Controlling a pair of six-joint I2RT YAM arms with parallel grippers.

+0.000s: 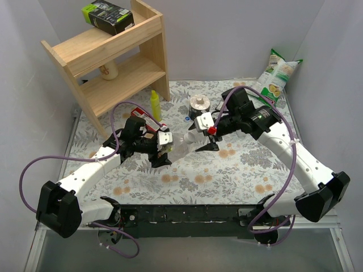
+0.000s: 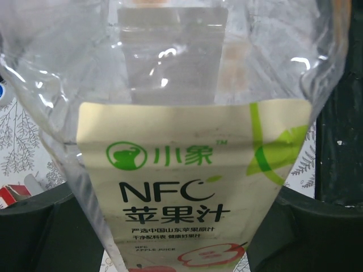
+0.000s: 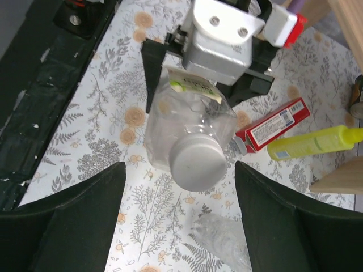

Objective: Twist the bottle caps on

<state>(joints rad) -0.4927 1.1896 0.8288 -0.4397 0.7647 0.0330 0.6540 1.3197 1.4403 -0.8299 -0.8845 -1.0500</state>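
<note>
My left gripper [image 1: 164, 152] is shut on a clear bottle [image 1: 180, 144] with a cream apple-juice label [image 2: 193, 187]. It holds the bottle tilted over the mat, neck toward the right arm. The bottle fills the left wrist view, with the fingers [image 2: 39, 232] at both lower corners. In the right wrist view a wide white cap [image 3: 198, 161] sits on this bottle's neck. My right gripper [image 3: 180, 168] is open, its fingers on either side of the cap and apart from it; it also shows in the top view [image 1: 199, 139]. A second clear bottle [image 3: 227, 238] lies on the mat below. A small blue cap [image 1: 188, 119] lies further back.
A yellow squeeze bottle [image 3: 315, 141] and a red box [image 3: 272, 127] lie near the wooden shelf [image 1: 113, 56], which carries a green box [image 1: 108, 16]. A round pale object [image 1: 199, 103] stands at the back centre. A snack bag [image 1: 278, 73] leans in the back right corner.
</note>
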